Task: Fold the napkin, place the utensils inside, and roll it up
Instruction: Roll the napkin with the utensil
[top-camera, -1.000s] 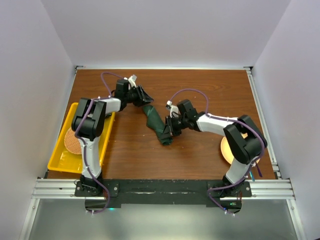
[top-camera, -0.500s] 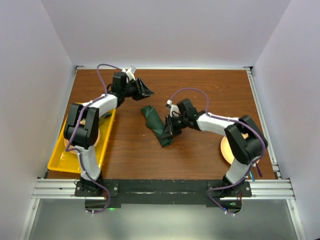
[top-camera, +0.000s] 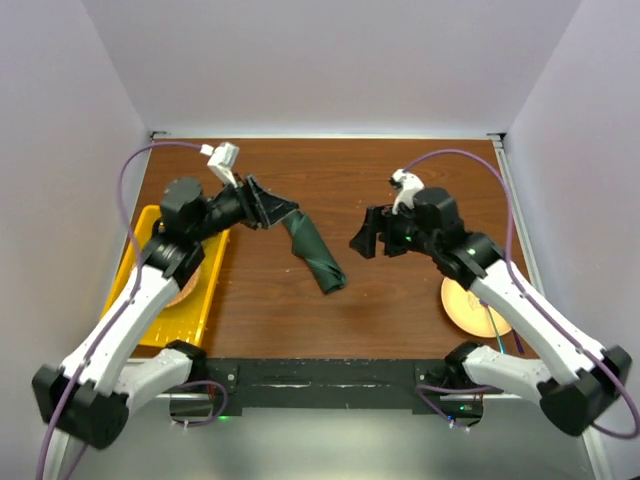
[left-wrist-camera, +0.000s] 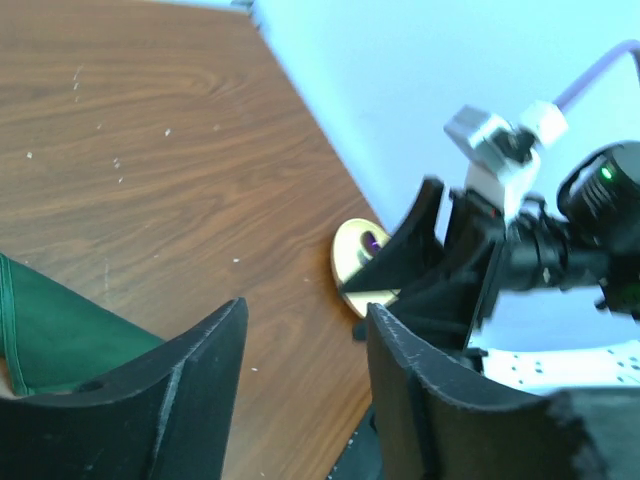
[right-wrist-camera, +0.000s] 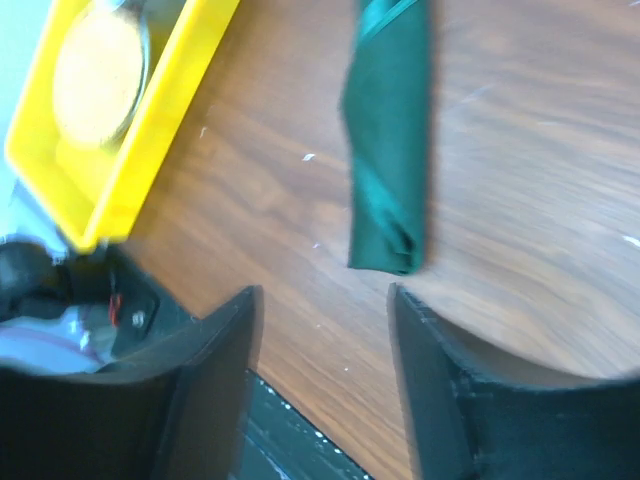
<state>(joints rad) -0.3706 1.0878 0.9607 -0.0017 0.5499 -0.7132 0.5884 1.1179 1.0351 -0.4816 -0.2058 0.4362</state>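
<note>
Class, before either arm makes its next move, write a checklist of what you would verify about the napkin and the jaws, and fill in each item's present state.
1. Napkin rolled into a tube, lying on the table: ok.
2. Right jaws open and well clear of the napkin: ok.
3. Left jaws open: ok.
4. Left jaws clear of the napkin's far end: ok, the tips are well above it.
5. Utensils inside the roll: cannot tell, none visible.
6. Near end of the roll tight: ok.
</note>
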